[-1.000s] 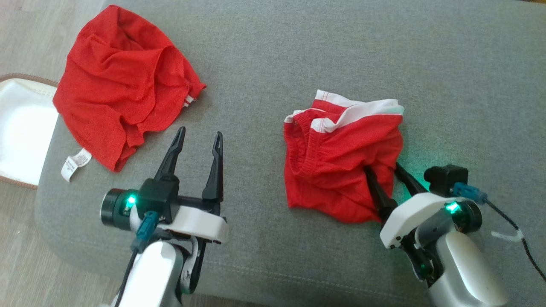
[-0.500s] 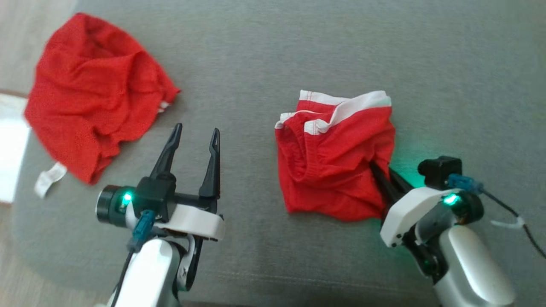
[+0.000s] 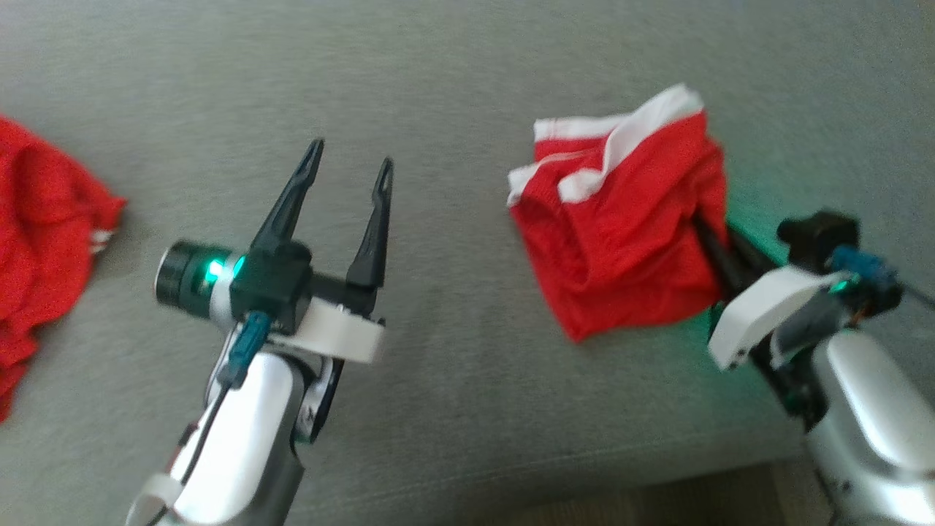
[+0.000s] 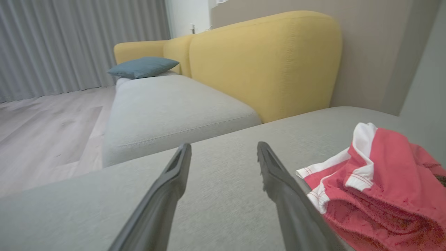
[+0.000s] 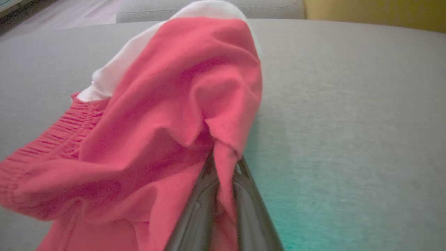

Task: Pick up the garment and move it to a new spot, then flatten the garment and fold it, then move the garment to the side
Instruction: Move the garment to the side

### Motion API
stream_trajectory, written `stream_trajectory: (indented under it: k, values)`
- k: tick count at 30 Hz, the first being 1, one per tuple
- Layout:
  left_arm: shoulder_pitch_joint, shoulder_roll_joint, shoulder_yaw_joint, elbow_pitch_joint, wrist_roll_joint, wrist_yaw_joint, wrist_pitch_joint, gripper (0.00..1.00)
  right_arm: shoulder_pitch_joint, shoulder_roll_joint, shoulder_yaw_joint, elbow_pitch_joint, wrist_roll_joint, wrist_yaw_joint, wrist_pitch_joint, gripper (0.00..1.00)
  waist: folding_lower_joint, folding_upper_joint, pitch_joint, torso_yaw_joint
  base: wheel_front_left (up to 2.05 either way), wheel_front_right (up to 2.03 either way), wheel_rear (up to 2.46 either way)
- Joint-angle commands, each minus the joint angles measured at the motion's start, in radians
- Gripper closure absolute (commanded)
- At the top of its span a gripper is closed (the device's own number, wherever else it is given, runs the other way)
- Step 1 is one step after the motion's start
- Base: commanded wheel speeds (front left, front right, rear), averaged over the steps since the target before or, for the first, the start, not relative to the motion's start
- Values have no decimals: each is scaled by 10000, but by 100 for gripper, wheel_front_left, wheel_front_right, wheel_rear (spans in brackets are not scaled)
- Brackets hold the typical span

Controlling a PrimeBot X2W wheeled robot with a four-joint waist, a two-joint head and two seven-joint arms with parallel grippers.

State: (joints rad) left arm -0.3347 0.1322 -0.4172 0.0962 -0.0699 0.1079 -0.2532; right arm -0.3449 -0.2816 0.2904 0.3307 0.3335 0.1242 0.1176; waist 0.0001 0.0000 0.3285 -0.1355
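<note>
Over the grey sofa seat (image 3: pixel 467 73). Red shorts (image 3: pixel 621 234) bunched up at its right side, near the front edge. Pinching their right edge tight with the right end effector (image 3: pixel 710 237). Holding the left end effector (image 3: pixel 349 155) wide and empty, well left of them.

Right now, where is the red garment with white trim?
The garment is right of centre in the head view, over the cushion, its right edge pinched in the fingers of the right gripper; the open left gripper stands apart to its left.
</note>
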Motion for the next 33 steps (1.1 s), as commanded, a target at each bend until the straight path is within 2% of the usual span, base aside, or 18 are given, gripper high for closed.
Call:
stream_trajectory:
  k: [1,7,20,32,33]
  values:
    - [-377,197,231,-372,114,-29,44,0,-263,-228,110,-224,54,65,-163,100,-1,0,469,-582,0,0,0]
    - [-1241,138,-269,-304,423,-379,195,0,-1105,-995,-195,517,185,65,-795,100,-1,0,1044,-953,0,0,0]
    - [-2095,-4,-606,-317,604,-437,272,0,-2439,-2718,-1574,1867,51,65,-1380,100,-1,0,1945,-1329,0,0,0]
    - [-2542,-138,-941,-246,628,-502,139,0,-3200,-3286,-2458,2819,-504,65,-1208,100,-1,0,2456,-972,0,0,0]
    - [-2564,-143,-959,-230,620,-507,126,0,-3242,-3295,-2536,2924,-552,65,-1229,90,-1,0,2465,-938,0,0,0]
